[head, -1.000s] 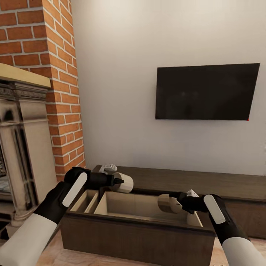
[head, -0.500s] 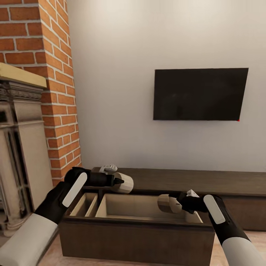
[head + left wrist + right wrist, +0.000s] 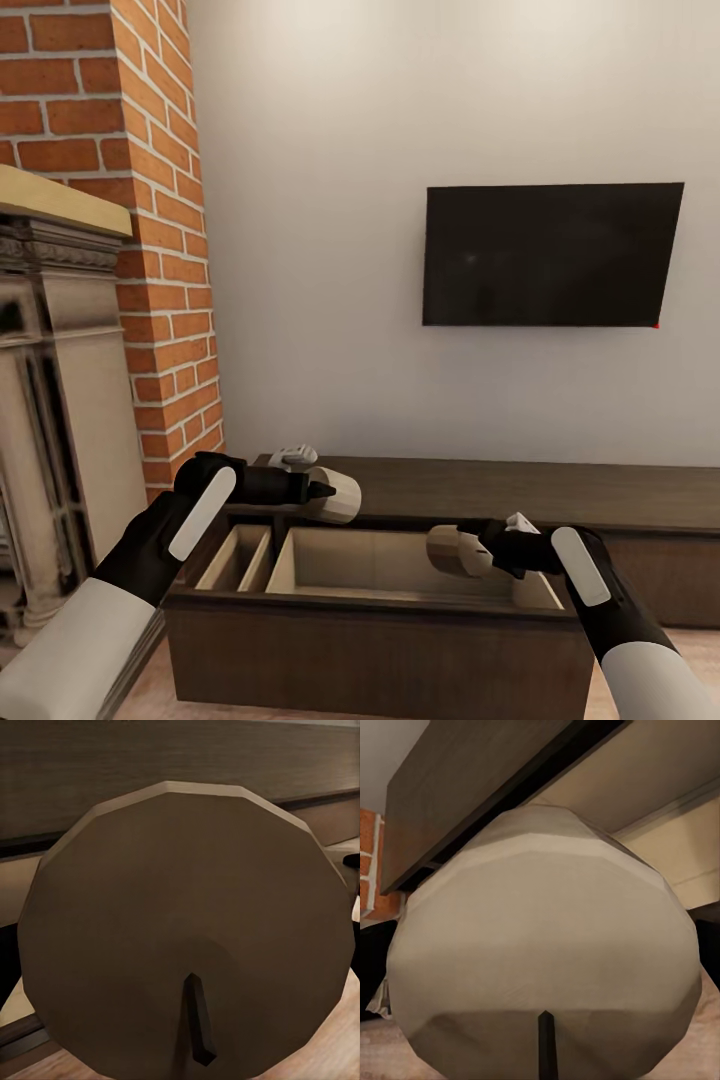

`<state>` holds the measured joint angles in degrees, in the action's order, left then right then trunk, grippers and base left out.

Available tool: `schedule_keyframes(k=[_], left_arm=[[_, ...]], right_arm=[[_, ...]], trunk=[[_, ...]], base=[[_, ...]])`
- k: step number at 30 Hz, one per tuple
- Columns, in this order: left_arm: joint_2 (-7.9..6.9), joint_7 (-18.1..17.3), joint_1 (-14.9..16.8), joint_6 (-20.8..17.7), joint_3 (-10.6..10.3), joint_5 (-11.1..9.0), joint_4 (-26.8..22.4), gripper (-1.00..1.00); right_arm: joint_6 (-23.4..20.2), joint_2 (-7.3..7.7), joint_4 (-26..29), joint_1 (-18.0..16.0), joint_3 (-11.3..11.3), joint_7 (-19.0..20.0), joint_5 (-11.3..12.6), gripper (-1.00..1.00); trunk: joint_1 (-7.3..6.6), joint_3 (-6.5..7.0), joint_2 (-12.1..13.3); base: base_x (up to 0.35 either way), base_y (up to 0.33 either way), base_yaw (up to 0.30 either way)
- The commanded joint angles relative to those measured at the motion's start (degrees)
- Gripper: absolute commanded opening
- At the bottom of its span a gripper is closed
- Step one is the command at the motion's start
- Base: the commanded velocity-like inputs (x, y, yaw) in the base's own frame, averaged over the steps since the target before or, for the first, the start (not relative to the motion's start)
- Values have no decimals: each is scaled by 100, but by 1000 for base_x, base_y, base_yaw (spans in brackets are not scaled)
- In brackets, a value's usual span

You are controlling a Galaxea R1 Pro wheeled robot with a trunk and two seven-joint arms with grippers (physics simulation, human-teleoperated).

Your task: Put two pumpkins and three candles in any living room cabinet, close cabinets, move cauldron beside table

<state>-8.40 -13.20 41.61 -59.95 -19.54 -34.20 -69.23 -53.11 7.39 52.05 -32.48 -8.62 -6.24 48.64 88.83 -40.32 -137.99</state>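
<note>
Since half a second ago the head camera has swung a little, so the television (image 3: 553, 255) and brick column (image 3: 140, 200) sit slightly further right in the view; both arms and their loads keep the same pose over the open drawer.

That drawer (image 3: 380, 590) is pulled out from the long, low dark-brown cabinet (image 3: 560, 495). Its front is flat, handleless dark wood, and its lining is pale beige. A thin divider splits off a narrow compartment at the left from a wide one at the right. What can be seen of both compartments is bare pale floor; the right end of the wide one is hidden behind the right arm, so I cannot tell what lies there.

The left gripper (image 3: 318, 491) is clenched on a candle (image 3: 338, 496), a stubby tan cylinder held on its side above the drawer's back edge, near the divider. In the left wrist view this candle (image 3: 187, 937) shows a faceted, many-sided end face with a short dark wick. The right gripper (image 3: 480, 548) grasps a second candle (image 3: 450, 551), also sideways, above the wide compartment. The right wrist view shows its matte beige barrel (image 3: 544, 952) with angular flat facets.

A cream stone fireplace surround (image 3: 60, 400) stands left of the cabinet.
</note>
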Motion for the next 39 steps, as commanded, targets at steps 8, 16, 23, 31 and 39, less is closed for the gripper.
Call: schedule_keyframes(k=[8, 16, 23, 31, 39], left_arm=[[-4, -49, 5, -5, -6, 79, 4, -100], [-4, -29, 2, -5, -13, 80, 11, -100], [-4, -24, 4, -5, -14, 80, 6, -100], [-4, -16, 4, -5, -14, 80, 6, -100], [-4, 8, 1, -5, -14, 80, 1, -100]], right_arm=[[-23, -9, 7, -4, 22, -63, 65, -100], [-23, -15, 244, -7, 225, -144, 0, -100], [-26, -120, 1795, 34, 908, -1373, 26, -100], [-59, -388, 2601, 64, 1045, -2136, 2, -100], [-131, -497, 2670, 63, 1475, -2458, 48, -100]], trunk=[[-1, -7, -3], [-1, -7, -3], [-1, -7, -3], [-1, -7, -3], [-1, -7, -3]], base=[[1, 1, 0], [0, 0, 0], [0, 0, 0], [0, 0, 0], [0, 0, 0]])
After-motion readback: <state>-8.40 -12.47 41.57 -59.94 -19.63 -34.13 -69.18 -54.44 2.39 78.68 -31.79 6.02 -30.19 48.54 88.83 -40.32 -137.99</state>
